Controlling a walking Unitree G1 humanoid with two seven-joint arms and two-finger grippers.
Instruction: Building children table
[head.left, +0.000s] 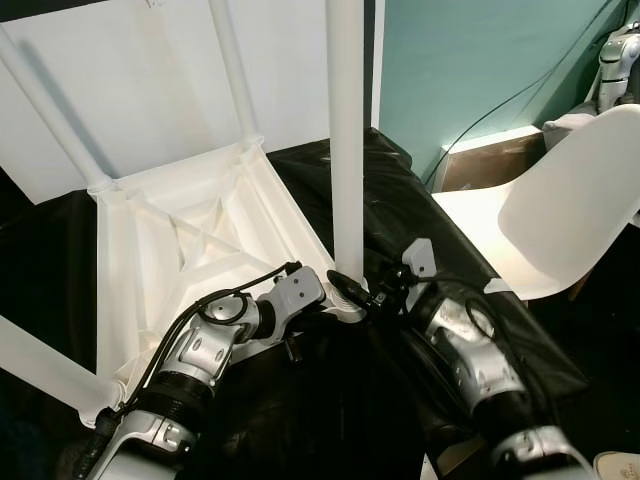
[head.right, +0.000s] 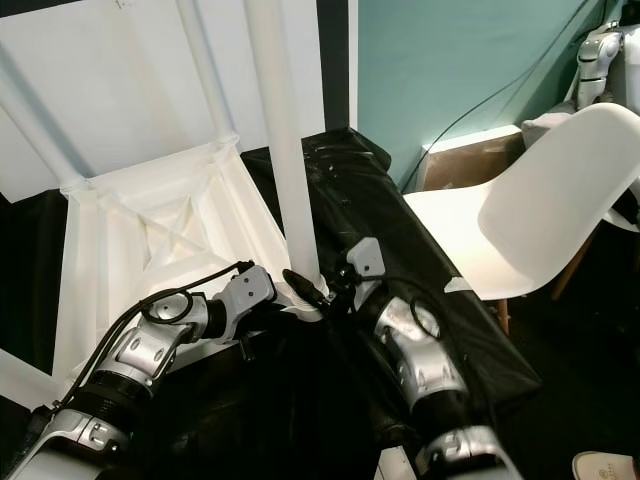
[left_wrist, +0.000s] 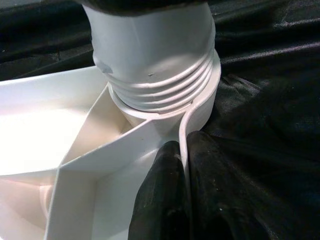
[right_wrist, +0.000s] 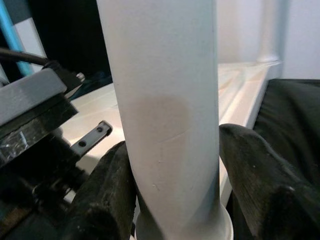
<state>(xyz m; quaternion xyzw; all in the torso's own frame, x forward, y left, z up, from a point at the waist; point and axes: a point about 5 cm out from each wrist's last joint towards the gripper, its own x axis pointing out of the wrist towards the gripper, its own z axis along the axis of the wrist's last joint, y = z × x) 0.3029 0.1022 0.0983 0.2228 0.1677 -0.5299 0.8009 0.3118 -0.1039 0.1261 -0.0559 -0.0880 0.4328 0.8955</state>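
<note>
My two arms are silver metal with black joints. A black cable loops behind my left gripper (head.left: 318, 300). My fingers (left_wrist: 160, 200) are black and worn.

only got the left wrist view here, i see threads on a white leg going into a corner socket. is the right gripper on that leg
Observer: Yes. In the right wrist view the right gripper has a finger on each side of the white leg, low on its shaft.
Operator: is the leg upright
Observer: Roughly upright in the head views, rising from the near corner of the upturned white table top.
Operator: how many other legs are in
Observer: Three more stand at the other corners.
Operator: anything close on the right
Observer: A white chair stands beside the black-covered surface.
</note>
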